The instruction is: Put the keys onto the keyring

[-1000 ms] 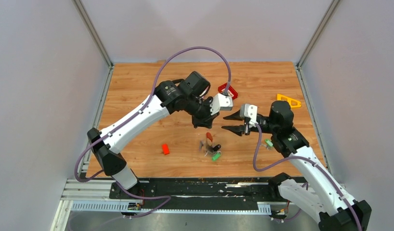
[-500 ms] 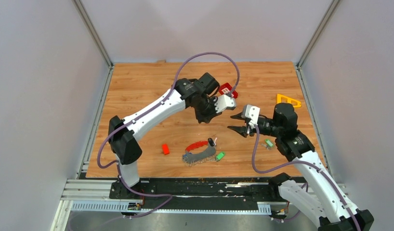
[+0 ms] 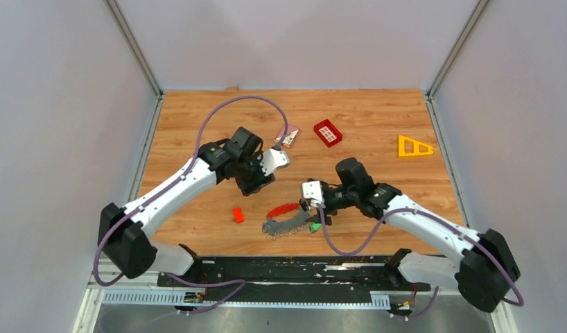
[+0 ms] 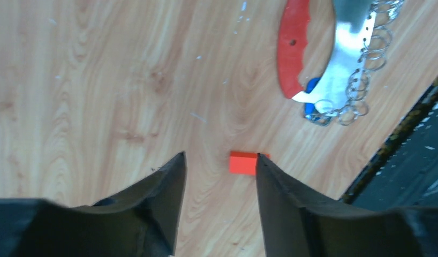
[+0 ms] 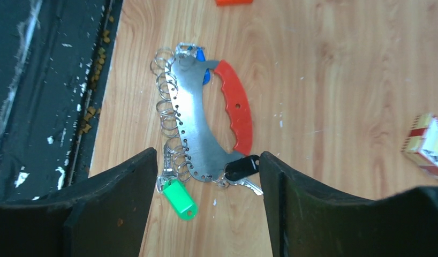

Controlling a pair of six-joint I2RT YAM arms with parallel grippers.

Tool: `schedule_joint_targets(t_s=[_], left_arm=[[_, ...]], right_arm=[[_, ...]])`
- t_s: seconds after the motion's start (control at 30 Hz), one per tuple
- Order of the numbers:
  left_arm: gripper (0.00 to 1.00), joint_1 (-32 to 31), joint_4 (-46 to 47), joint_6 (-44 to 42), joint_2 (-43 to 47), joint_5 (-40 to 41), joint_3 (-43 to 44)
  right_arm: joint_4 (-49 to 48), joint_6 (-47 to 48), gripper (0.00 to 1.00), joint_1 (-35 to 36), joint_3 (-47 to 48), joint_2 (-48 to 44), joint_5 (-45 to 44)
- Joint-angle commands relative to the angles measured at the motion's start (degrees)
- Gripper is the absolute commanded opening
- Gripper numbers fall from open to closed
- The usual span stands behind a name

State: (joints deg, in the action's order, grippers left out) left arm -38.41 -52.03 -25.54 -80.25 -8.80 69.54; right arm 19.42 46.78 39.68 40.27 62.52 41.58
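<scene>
The left gripper (image 4: 220,156) is open and empty by the red block (image 4: 242,162) — the right gripper (image 5: 207,151), open too, hangs above the keyring (image 5: 193,128) and keys (image 5: 179,197)

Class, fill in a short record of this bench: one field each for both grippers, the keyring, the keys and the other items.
Left gripper: open, empty, red block just ahead
Right gripper: open, above keyring
Keyring: flat on table, near front edge
Keys: green key, black key, blue key, all by its rings
Others: red tray, yellow triangle
</scene>
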Motion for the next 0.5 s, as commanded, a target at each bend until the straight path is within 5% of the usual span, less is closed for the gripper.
schedule_joint_targets(t_s=[0.0, 0.13, 0.47], left_arm=[[0.65, 3.73, 6.62, 0.80, 6.53, 4.12, -3.34], [0.80, 7.80, 7.25, 1.16, 11.29, 4.33, -5.99], [0.85, 10.68, 8.54, 1.91, 18.35, 5.83, -9.37]], right_arm=[[-8.75, -0.07, 0.72, 2.60, 2.37, 7.72, -6.88], [-10.69, -1.76, 0.74, 2.94, 5.94, 16.31, -9.73], [-4.81, -1.52, 0.72, 3.55, 17.92, 33.15, -10.91]])
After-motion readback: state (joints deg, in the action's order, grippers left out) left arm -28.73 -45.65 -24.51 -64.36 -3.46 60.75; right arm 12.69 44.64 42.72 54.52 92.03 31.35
